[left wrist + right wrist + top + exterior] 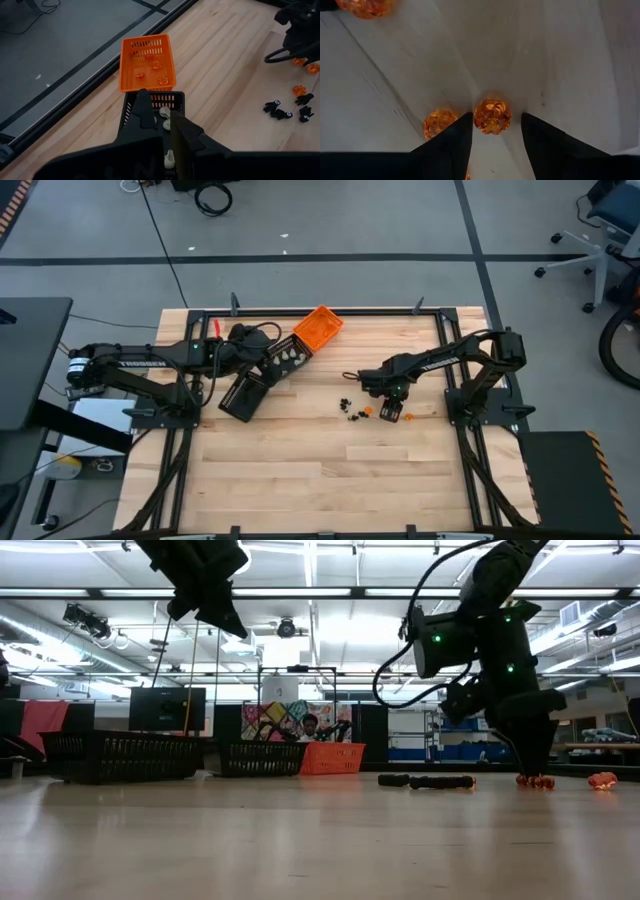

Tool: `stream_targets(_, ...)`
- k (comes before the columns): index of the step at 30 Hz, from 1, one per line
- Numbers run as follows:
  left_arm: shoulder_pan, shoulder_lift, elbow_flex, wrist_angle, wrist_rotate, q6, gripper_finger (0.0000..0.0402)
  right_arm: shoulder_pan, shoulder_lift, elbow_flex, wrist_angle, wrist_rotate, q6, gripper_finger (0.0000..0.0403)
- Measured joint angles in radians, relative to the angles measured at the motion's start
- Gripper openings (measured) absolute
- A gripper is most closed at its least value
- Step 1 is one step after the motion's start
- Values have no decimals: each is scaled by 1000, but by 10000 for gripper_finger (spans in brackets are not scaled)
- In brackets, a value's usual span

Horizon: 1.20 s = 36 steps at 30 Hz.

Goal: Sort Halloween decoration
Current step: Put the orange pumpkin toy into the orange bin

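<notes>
**End effector straddled orange trinket at bench's right of centre**

The right end effector [492,131] stood tip-down on the wooden bench [300,480], right of centre in the overhead frame, its two dark fingers spread with one orange pumpkin trinket [492,116] sitting between them, not yet pinched. A second orange trinket [439,123] lay just beside one finger, and a third [365,6] showed at the upper left edge of the wrist frame. A cluster of black trinkets [350,406] lay scattered on the bench just left of that arm in the overhead frame.

The left end effector [167,131], fingers pressed together and holding nothing, hung above the black tray [179,99] holding whitish trinkets [164,110], left of centre in the overhead frame. The orange tray [146,66], touching that black tray's far end, held several orange trinkets [156,65]. Another black tray [243,395] lay at an angle nearer the bench's left side. In the level view a person [309,726] showed in the room beyond the trays.
</notes>
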Motion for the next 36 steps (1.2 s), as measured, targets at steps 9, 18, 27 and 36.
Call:
stream_targets(9,0,0,0,2,0,3,0,33,0,-15,34,36,0,138)
stream_targets(18,0,0,0,7,0,4,0,39,7,9,27,38,-2,92)
stream_targets(27,0,0,0,7,0,4,0,36,14,82,100,75,-26,96)
stream_targets(36,0,0,0,8,0,5,0,9,11,246,124,112,-75,96)
